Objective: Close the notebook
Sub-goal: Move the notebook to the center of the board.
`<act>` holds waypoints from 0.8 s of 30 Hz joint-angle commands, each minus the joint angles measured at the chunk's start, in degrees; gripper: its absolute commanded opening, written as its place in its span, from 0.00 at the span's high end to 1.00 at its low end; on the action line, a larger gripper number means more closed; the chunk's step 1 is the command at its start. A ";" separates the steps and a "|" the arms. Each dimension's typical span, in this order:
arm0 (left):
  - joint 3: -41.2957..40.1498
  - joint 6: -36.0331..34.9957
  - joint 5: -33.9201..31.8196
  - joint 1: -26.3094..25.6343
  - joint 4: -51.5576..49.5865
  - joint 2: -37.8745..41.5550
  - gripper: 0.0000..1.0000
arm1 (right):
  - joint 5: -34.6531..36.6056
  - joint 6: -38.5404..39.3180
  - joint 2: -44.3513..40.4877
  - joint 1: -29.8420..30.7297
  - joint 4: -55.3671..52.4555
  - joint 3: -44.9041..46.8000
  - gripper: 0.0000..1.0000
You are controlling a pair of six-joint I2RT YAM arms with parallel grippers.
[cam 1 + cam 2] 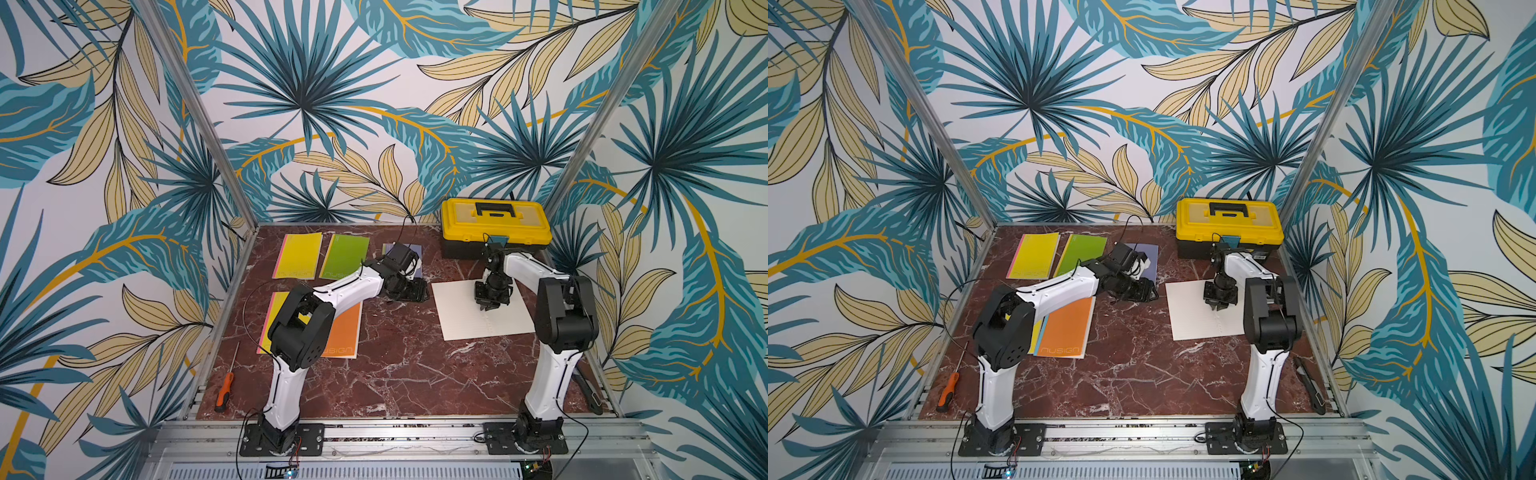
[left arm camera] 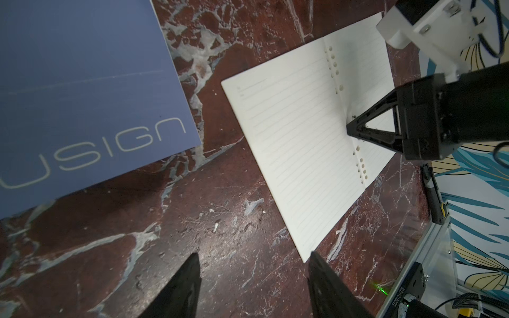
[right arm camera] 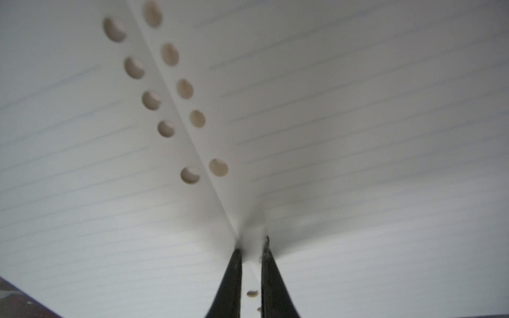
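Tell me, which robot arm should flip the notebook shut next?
Probably the left. The left jaws stand open beside the notebook edge, ready to lift that page. The right jaws are nearly shut on its middle fold, a poor spot to flip from.

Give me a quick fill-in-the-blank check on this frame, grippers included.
The right gripper is over the only notebook that lies ____.
The left gripper, jaws apart, holds ____.
The toolbox at the table's far edge has a ____ lid.
Missing words: open; nothing; yellow.
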State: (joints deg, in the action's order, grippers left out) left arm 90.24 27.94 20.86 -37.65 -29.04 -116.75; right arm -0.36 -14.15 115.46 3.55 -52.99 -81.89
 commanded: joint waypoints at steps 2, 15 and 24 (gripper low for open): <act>-2.33 0.51 0.67 -0.74 1.96 0.57 0.37 | -4.10 -2.89 -0.12 4.50 -0.67 6.48 0.84; -15.58 3.44 -0.30 -3.26 7.83 7.15 0.37 | -2.23 -7.61 -14.12 6.91 0.63 12.03 0.82; -15.97 4.39 -0.47 -4.75 9.15 7.11 0.37 | 1.33 -8.04 -12.72 6.13 3.25 11.52 0.84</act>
State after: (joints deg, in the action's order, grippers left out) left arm 74.06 31.79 20.62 -42.02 -21.47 -111.28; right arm -1.32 -21.21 101.67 10.13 -51.35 -70.67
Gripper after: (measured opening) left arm 0.631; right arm 0.166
